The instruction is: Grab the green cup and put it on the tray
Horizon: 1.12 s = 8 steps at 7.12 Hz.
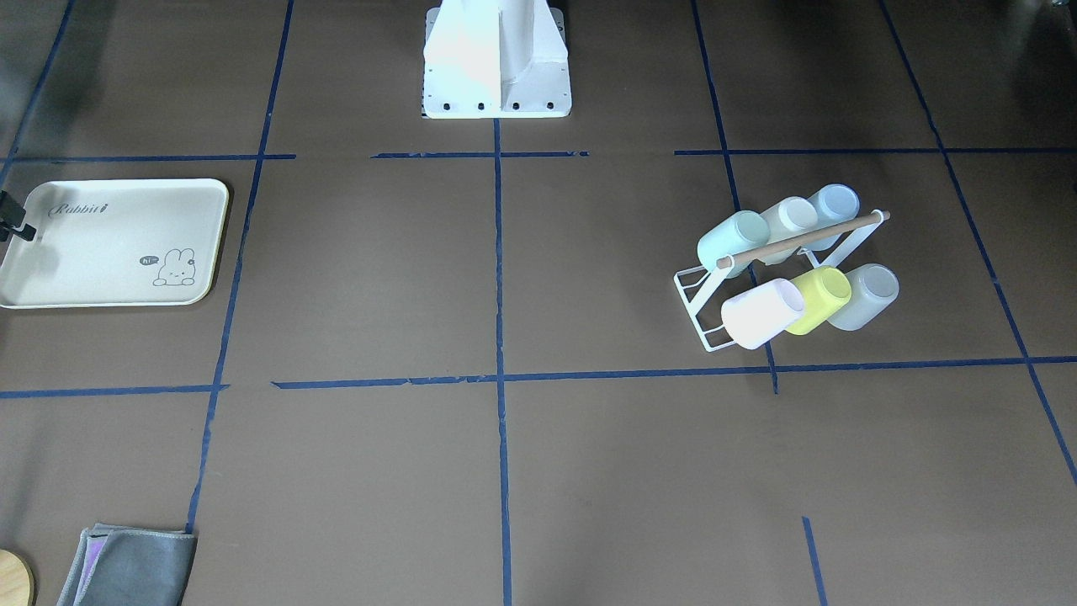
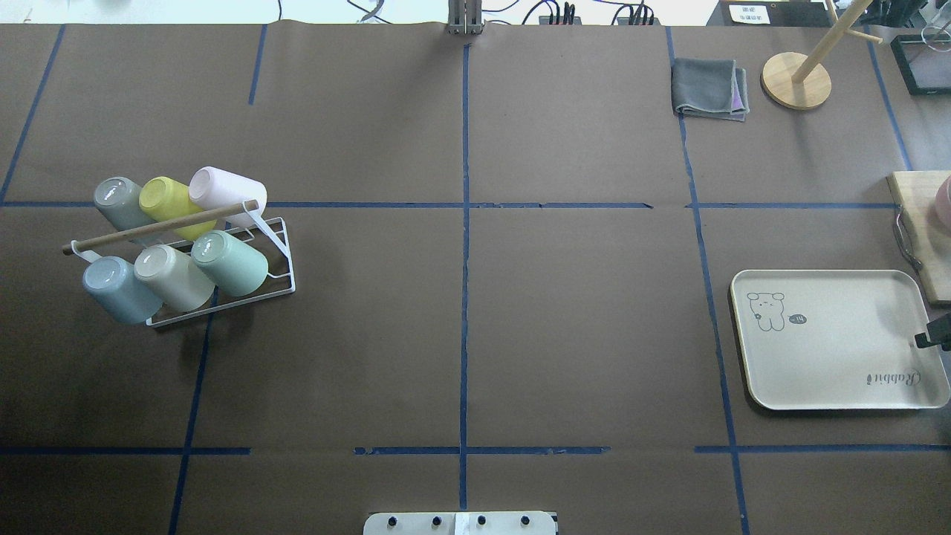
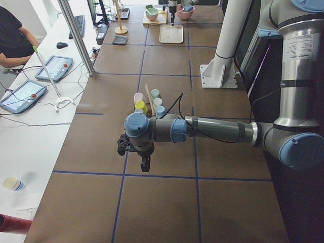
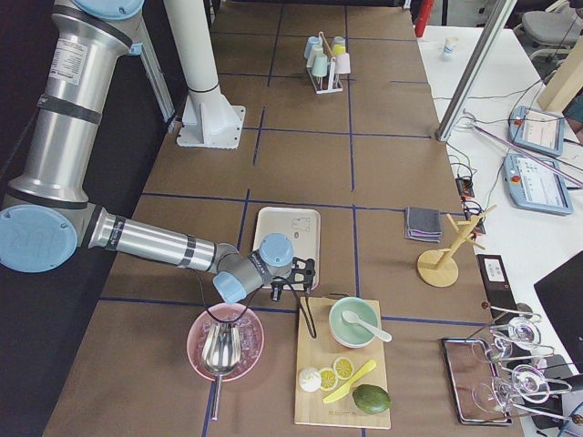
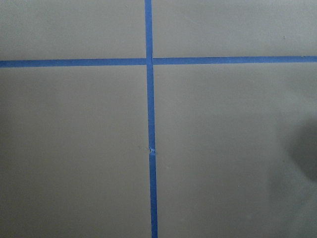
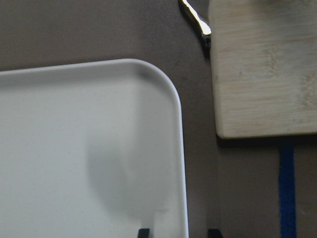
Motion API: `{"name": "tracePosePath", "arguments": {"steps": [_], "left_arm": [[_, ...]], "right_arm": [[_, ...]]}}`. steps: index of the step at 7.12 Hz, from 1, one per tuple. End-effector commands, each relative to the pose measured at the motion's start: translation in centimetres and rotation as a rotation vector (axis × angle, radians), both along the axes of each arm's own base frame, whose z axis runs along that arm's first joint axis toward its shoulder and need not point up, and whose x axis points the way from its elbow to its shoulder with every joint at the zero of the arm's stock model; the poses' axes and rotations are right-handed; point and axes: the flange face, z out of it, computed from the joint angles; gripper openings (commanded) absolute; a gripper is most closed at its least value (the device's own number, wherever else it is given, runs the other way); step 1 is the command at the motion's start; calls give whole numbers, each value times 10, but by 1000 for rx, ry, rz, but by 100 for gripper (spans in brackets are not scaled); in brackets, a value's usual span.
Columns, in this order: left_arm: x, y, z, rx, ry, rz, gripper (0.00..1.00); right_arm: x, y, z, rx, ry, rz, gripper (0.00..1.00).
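Since the green cup [image 2: 232, 264] sat tilted on the rack [image 2: 148, 229], well apart from the tray [image 2: 832, 357], it looked light, rigid, slick: grasp across its wall. The right gripper [image 6: 178, 231] gaped empty; so did the left gripper [image 3: 145, 165].

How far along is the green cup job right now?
Done: nothing yet. The green cup sits on the rack and the tray holds no cup. In hand: nothing; the right gripper hangs over the tray's edge. Remaining: grasp the cup, carry it over, set it on the tray.
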Motion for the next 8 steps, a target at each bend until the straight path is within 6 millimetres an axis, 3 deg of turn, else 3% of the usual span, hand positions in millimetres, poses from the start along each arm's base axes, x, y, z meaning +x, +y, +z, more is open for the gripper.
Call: {"name": "tracePosePath", "arguments": {"steps": [1,3,5,7,8], "left_arm": [[0,0,-1,1,1,0,100],[0,0,-1,1,3,0,100],[-1,0,-2,3,3,-2,100],[-1,0,-6,12,3,-2,100],[-1,0,-8,14,3,-3,100]], "right_arm": [[0,1,6,-7,9,0,36],[0,1,7,-10,10,0,6],[-2,-3,1,7,2,-1,0],[-13,-20,-65,98,-67,7,0],[-27,-31,-105,150,-107,-2,0]]}}
